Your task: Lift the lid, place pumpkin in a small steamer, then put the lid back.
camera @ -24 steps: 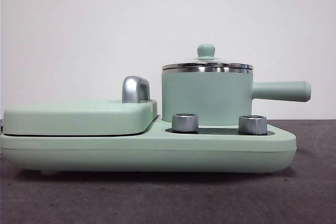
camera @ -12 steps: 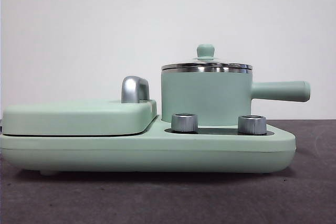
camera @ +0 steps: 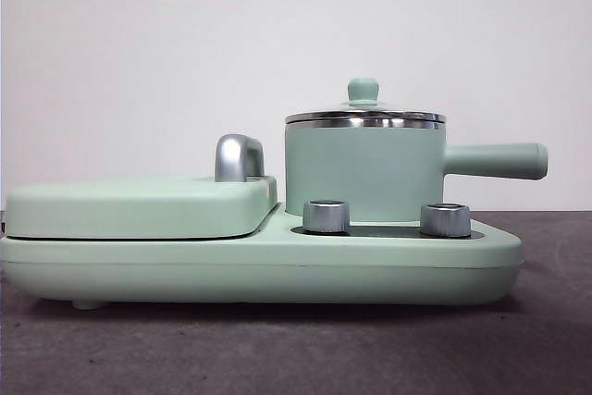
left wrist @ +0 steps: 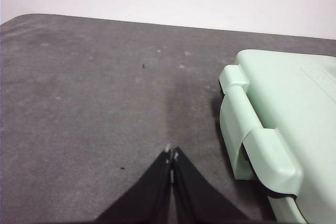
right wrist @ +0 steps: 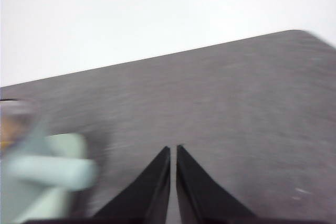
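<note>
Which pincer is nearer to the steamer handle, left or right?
Right. The right pincer has the steamer handle blurred close beside it; the left pincer sees only the flat cover, no handle.

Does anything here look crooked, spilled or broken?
Nothing stands out. The lid sits level on the small steamer, which stands upright on the wide base behind two chrome dials. The flat cover lies closed. No spills show on the grey table. The right wrist view is blurred.
</note>
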